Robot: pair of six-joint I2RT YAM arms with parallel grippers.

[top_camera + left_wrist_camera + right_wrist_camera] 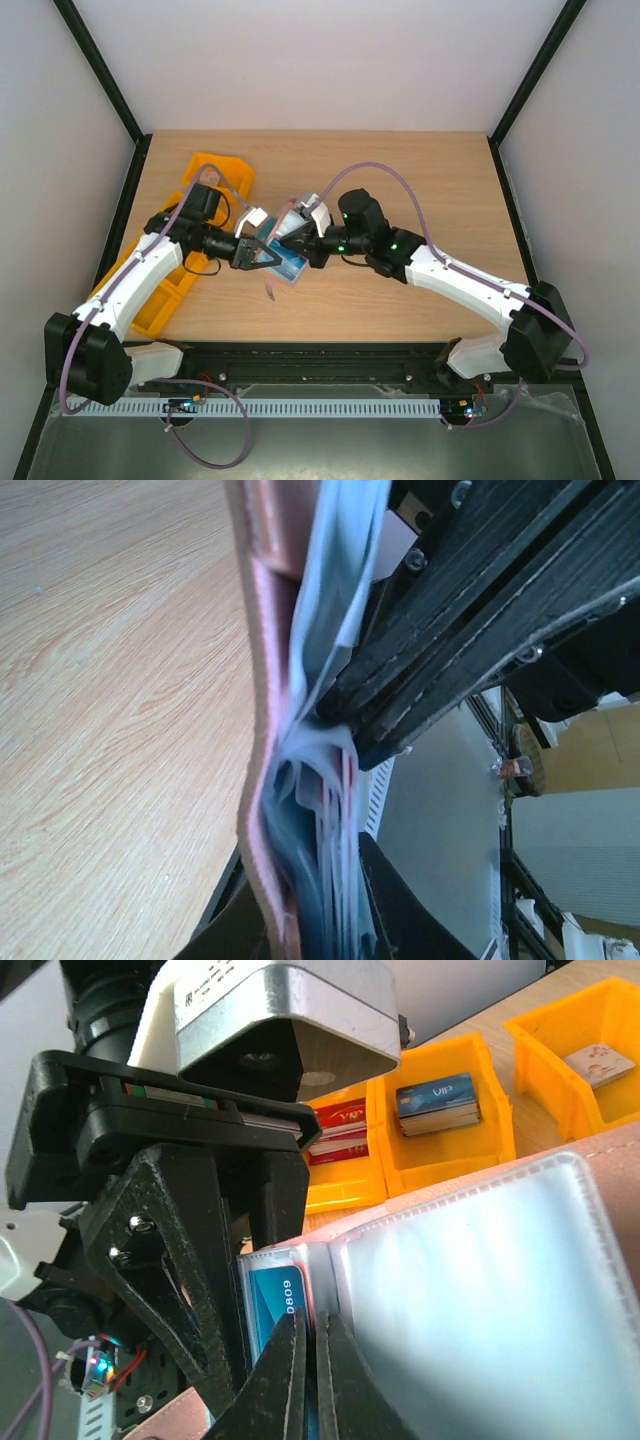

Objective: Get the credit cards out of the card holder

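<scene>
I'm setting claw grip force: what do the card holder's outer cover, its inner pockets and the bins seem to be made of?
The card holder has a reddish-brown, matte outer cover with what looks like stitching along the edge, so probably leather or an imitation. Its inner pockets are clear, glossy, soft plastic film, and a teal card shows through. The orange bins look like rigid moulded plastic, slightly shiny.

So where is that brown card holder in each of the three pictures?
Top external: card holder near the middle of the wooden table.
Left wrist: card holder edge-on, vertical down the centre.
Right wrist: card holder opened, filling the lower right.
Shared landmark: the wooden table.
</scene>
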